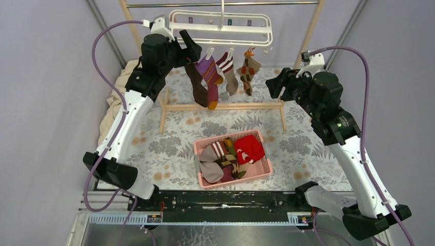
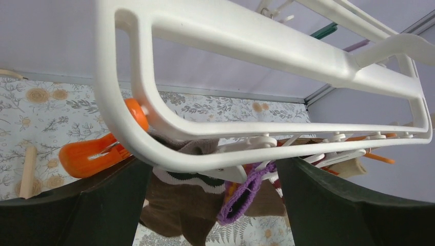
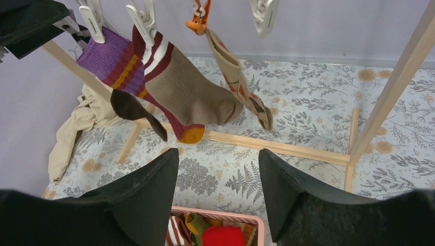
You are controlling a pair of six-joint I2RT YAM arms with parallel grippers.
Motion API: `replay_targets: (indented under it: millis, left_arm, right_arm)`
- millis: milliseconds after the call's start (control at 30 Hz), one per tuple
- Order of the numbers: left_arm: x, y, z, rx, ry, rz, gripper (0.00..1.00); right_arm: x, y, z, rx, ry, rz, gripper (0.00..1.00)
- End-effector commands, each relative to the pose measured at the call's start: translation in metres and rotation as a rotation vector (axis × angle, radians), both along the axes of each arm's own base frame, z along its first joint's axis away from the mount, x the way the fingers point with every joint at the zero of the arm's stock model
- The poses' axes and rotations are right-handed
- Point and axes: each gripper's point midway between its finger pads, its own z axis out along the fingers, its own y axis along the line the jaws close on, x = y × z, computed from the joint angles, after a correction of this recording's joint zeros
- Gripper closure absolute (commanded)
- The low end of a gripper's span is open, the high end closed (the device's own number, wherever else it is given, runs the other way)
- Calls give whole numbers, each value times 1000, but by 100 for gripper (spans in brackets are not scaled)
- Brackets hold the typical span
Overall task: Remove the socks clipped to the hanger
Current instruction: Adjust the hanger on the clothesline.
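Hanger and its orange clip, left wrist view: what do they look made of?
The hanger looks like glossy white moulded plastic: smooth rounded bars with soft highlights. The orange clip also looks like plastic, shiny and evenly coloured, possibly with a wire spring.

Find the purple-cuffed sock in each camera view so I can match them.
Top external: purple-cuffed sock upper centre, second from left under the hanger.
Left wrist: lower centre, below the hanger's bar.
Right wrist: upper left, on a white clip.
Shared landmark: floral tablecloth.
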Motion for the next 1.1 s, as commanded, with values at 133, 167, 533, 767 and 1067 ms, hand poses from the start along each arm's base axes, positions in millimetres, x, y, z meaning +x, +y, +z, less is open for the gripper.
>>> replay_targets:
  millis: [133,167,533,767,1067]
  left_arm:
    - [-2,6,23,-15,-53,29,4]
    - [-3,6,24,-14,-54,28,4]
    - [-7,8,27,-13,-58,31,3]
    - [-9,8,29,-12,-63,28,3]
    - [-14,10,33,-12,-72,30,2]
  right_arm:
    - [-2,0,6,-3,-31,15,34]
    - [-2,1,6,-1,-31,19,34]
    - [-3,3,8,3,-30,30,34]
    - [-2,4,7,3,-27,32,34]
    - [-1,5,8,5,-26,35,34]
